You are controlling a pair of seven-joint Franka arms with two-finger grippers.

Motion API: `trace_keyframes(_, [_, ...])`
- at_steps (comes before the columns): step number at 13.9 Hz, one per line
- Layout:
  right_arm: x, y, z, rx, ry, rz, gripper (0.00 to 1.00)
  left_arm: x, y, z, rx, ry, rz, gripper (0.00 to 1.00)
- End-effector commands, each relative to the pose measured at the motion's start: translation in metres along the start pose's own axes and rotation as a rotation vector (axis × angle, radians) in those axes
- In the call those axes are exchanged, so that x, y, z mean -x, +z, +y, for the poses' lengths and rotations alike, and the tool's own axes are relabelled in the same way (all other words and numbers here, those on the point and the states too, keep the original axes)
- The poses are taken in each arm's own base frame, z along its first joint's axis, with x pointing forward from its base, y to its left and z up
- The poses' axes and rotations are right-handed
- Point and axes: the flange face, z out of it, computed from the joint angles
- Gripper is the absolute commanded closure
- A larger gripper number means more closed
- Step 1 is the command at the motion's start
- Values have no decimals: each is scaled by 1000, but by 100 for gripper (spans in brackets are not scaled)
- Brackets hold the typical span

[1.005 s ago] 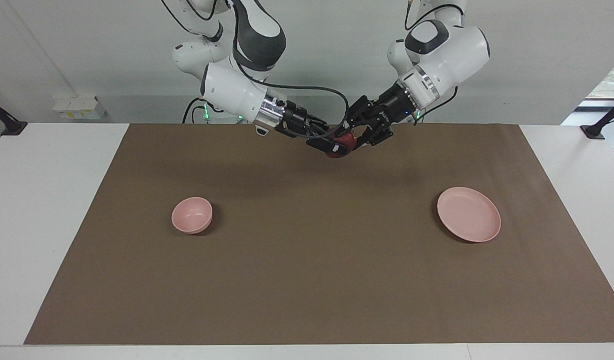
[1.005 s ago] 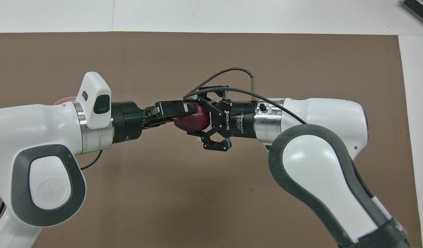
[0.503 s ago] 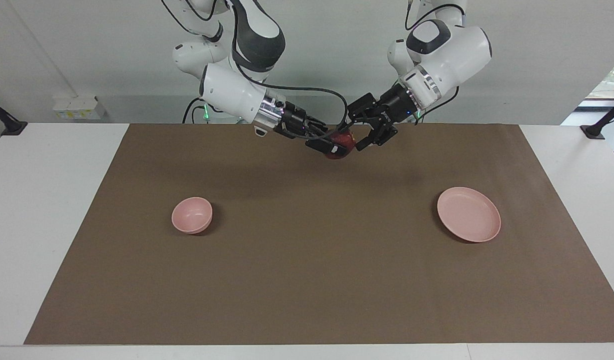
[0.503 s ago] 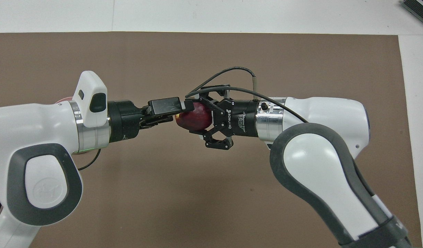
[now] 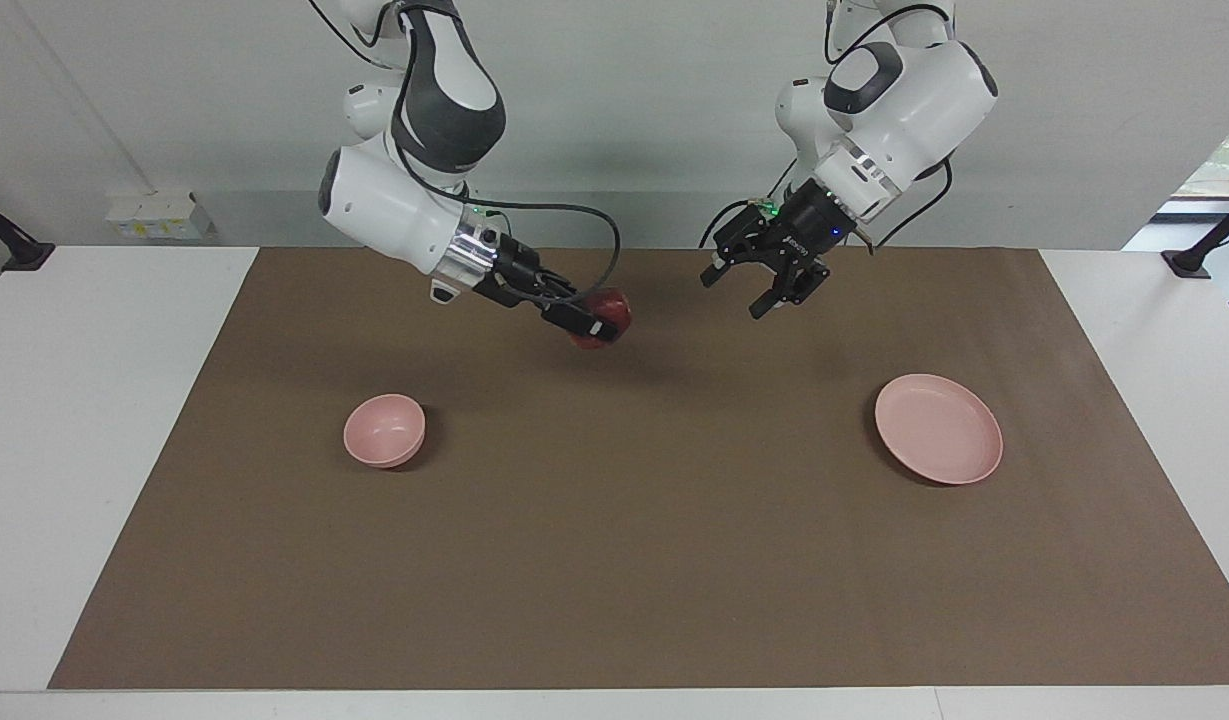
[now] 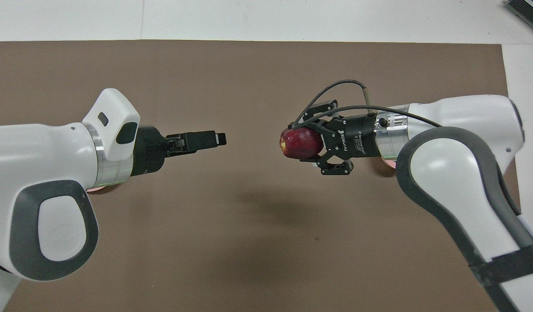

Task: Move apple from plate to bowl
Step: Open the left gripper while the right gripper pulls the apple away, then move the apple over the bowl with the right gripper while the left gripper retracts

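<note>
While right hand (image 5: 596, 322) grips apple (image 5: 606, 312) (aloft), left hand (image 5: 764, 290) open

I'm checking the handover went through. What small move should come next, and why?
Probably carry the right gripper toward the bowl. It is shut on the apple, held up over the brown mat, while the left gripper hangs open and apart from it. The bowl and the plate both sit empty.

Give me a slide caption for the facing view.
Right gripper carries the apple above the mat; left gripper open, plate and bowl empty.
</note>
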Motion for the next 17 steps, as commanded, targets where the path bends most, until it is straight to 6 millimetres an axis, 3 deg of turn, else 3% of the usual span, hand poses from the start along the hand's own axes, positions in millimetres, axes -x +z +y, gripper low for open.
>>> trace_keyframes(1, [-29, -16, 15, 122, -132, 101, 100, 4, -3, -7, -57, 30, -22, 0])
trace_keyframes(4, [-55, -31, 27, 255, -265, 214, 100, -3, -10, -21, -68, 3, -21, 0])
trace_keyframes(9, [-96, -67, 49, 448, -436, 327, 100, -20, -37, -70, -92, -88, -32, 0])
trace_keyframes(12, [-126, -75, 63, 604, -577, 376, 100, -22, -40, -74, -104, -87, -34, 0])
trace_keyframes(14, [-157, -75, 73, 650, -650, 372, 100, -30, -37, -72, -260, 39, -50, 0])
trace_keyframes(16, [-176, -74, 82, 707, -695, 392, 100, -40, -37, -58, -342, 119, -86, 0])
trace_keyframes(17, [-182, -74, 83, 713, -703, 406, 100, -46, -38, -62, -357, 122, -97, 0])
